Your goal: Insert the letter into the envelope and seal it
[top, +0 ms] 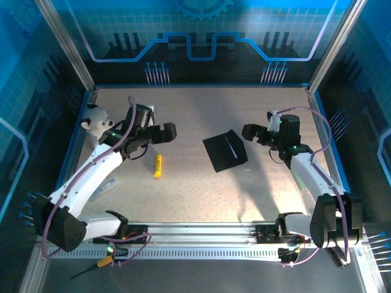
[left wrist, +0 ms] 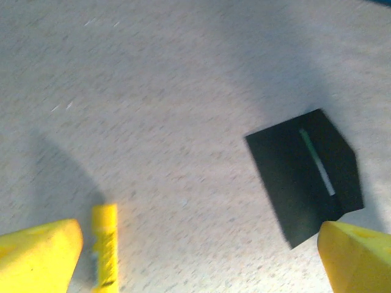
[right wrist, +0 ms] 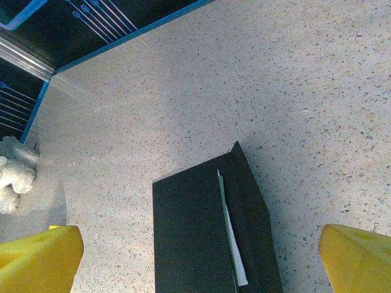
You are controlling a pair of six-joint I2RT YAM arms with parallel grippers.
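Lying flat on the counter point(top: 183, 195), envelope point(top: 225, 151) held letter point(right wrist: 231, 238), sliver showing; left fingers point(left wrist: 40, 253), right fingers point(right wrist: 357, 256) were spread, empty.

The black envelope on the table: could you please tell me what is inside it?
A narrow white, green-edged strip of the letter shows at the flap's edge of the envelope. The rest of the sheet is covered by black paper.

Robotics lab test cell: a speckled grey tabletop point(top: 195, 122) boxed in by aluminium frame posts point(top: 61, 39) and blue wall panels point(top: 201, 24) printed with gear and circuit-line graphics, with two white robot arms point(top: 91, 174) bolted to a metal rail point(top: 201, 232) at the near edge.
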